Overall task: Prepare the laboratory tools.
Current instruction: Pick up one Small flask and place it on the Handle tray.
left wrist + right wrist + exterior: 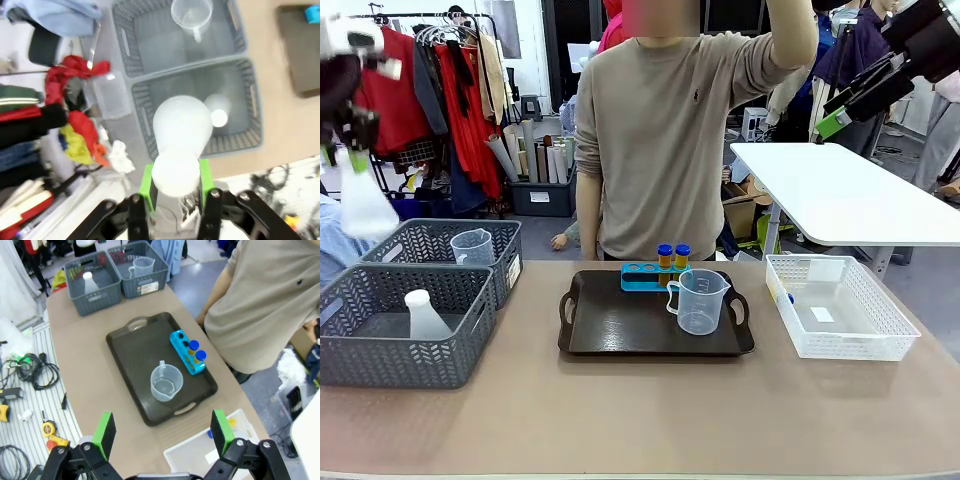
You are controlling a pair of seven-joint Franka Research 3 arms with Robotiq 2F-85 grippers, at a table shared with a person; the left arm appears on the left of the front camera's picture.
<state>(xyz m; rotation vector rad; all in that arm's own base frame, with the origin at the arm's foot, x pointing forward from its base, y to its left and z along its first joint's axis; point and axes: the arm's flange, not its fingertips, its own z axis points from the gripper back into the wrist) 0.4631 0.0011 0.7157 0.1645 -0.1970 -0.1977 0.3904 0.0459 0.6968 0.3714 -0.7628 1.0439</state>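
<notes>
Conical flask (182,125) clamped in left tool (175,181); right tool (165,429) spread wide.

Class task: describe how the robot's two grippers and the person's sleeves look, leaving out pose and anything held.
The left gripper and the right gripper are alike: black jointed two-finger frames with pale round pivot pins and flat bright green pads at the fingertips. The person wears a beige long-sleeved top; its sleeve is plain, and a small dark emblem marks the chest.
</notes>
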